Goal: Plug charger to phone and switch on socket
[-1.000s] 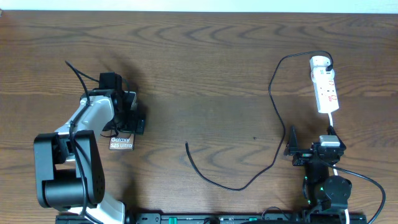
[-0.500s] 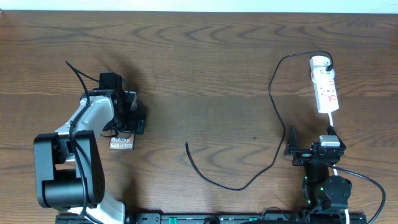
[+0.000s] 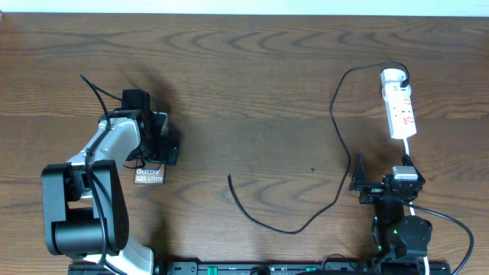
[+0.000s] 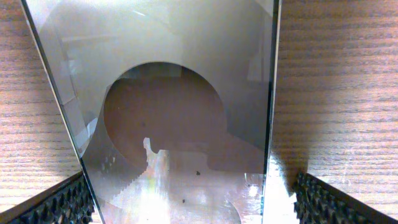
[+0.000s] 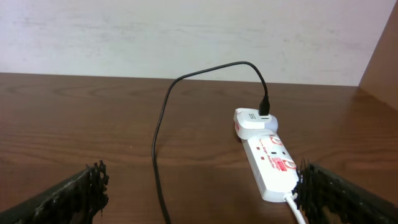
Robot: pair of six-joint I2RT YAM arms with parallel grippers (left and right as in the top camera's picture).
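The left arm point(image 3: 114, 143) stretched forward from its base, the left end effector point(image 4: 193, 202) pointing straight down, its fingers point(image 4: 62, 204) spread wide. The right arm point(image 3: 397, 223) sat folded close over its base, the right end effector point(image 5: 199, 196) held level, fingers point(image 5: 84, 190) wide apart

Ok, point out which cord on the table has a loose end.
The thin black charger cable: its connector tip lies free on the table. The white cord runs off from the power strip with no end showing.
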